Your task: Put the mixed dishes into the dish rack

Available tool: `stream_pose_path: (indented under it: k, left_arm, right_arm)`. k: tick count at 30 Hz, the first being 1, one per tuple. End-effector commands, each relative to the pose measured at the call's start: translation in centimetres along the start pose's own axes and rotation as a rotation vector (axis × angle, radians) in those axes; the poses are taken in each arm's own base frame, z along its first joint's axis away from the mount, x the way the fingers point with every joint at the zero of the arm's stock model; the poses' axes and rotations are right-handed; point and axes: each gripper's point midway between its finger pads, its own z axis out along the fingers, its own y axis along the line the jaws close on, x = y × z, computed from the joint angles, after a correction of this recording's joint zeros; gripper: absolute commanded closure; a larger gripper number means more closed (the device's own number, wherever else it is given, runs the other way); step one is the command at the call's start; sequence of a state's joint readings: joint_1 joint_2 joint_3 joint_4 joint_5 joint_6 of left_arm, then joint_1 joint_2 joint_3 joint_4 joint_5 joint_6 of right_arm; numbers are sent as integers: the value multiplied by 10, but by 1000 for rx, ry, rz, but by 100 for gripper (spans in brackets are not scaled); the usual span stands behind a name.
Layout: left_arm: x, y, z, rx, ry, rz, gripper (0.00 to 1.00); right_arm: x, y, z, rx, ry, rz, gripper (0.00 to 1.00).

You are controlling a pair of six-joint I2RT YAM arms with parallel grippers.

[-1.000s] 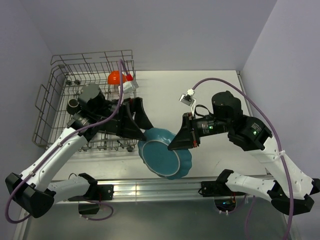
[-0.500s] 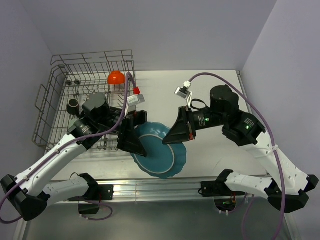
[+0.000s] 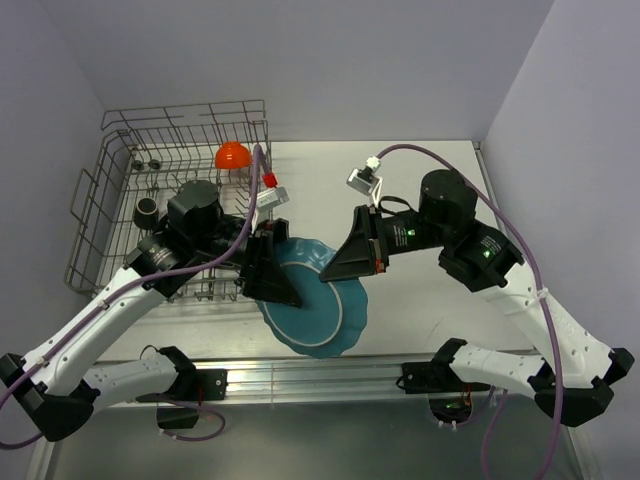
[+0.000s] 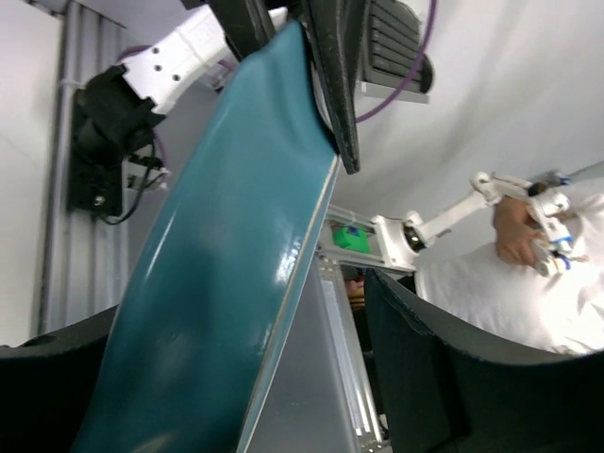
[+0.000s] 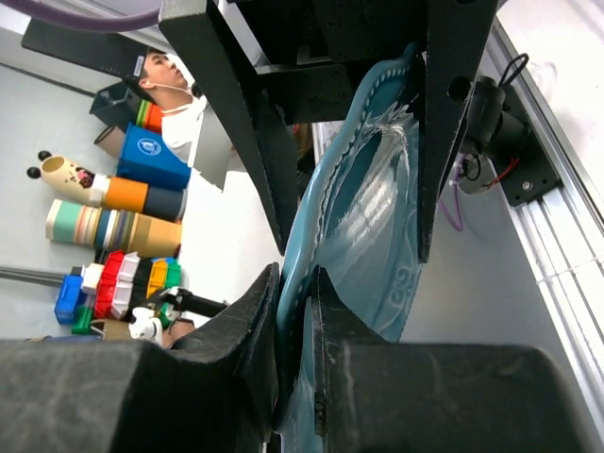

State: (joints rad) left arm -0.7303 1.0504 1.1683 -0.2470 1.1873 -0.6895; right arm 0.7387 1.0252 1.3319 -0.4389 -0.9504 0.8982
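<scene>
- The plate [image 3: 318, 310] is hanging tilted on edge above the table [image 3: 430, 180], just beside the near right corner of the rack [image 3: 100, 200], between the two grippers.
- The right gripper [image 3: 327, 279] is pinching the scalloped rim, with its jaws pressed onto both faces.
- The left gripper [image 3: 290, 297] is straddling the opposite edge with its jaws spread. One finger may be touching the underside, though the left wrist view is too close to be sure.
- The plate is looking like glazed ceramic: stiff, fairly heavy for a rim pinch, glossy and so probably slippery, and liable to chip against the wire.
- The safest hold is looking like one reaching deep over the rim, flat on both faces, so the plate is not swinging.
- A bowl [image 3: 232, 154] and a mug [image 3: 147, 209] are sitting in the rack.
</scene>
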Motion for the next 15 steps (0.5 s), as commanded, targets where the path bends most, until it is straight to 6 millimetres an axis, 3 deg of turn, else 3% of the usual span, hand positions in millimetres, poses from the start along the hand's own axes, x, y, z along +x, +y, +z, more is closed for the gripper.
stream_pose_path:
  k: [1, 3, 4, 5, 6, 10, 15]
  left_arm:
    - [3, 10, -1, -79, 18, 58, 100]
    - [0, 17, -7, -126, 15, 71, 100]
    - [-2, 22, -10, -159, 4, 73, 100]
    - [-5, 26, -14, -180, -1, 98, 100]
    - [-13, 30, -24, -211, -30, 107, 100]
    - [-29, 41, -54, -337, -80, 139, 100]
    - [-54, 55, -66, -420, -107, 203, 100]
  right_arm:
    - [-14, 58, -11, -182, -40, -203, 100]
    - [-17, 59, -9, -179, -31, -220, 84]
    - [-17, 60, -9, -170, -23, -213, 71]
    - [-19, 60, -10, -163, -28, -233, 52]
    - [-22, 57, -7, -148, -28, -230, 46]
    - [-33, 58, -9, -95, -60, -251, 34]
    - [-58, 38, -24, 31, -147, -224, 32]
